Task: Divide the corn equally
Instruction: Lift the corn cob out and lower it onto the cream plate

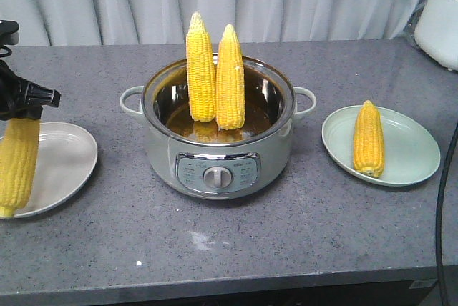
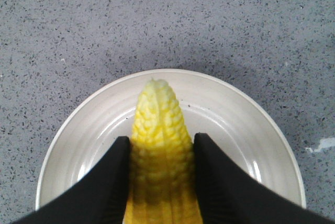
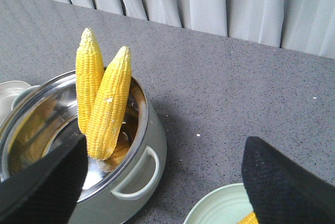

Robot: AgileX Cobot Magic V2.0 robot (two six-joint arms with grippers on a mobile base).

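Observation:
Two corn cobs (image 1: pixel 201 70) (image 1: pixel 230 81) stand upright, tips up, leaning together inside the steel pot (image 1: pixel 161 152); the right wrist view shows them (image 3: pixel 89 75) (image 3: pixel 110 111) too. A third cob (image 1: pixel 368 138) lies on the pale green plate (image 1: pixel 411 156) at the right. My left gripper (image 2: pixel 161 148) is shut on a fourth cob (image 2: pixel 159 111), which hangs tip down over the whitish plate (image 2: pixel 235 124) at the left (image 1: pixel 61 163). My right gripper (image 3: pixel 165 182) is open and holds nothing, hovering high up at the right, near the white appliance.
The pot (image 3: pixel 152 135) has side handles (image 1: pixel 306 99) and a front dial (image 1: pixel 215 176). A white appliance (image 1: pixel 438 31) stands at the back right. A curtain hangs behind the grey counter, whose front edge runs along the bottom of the front view.

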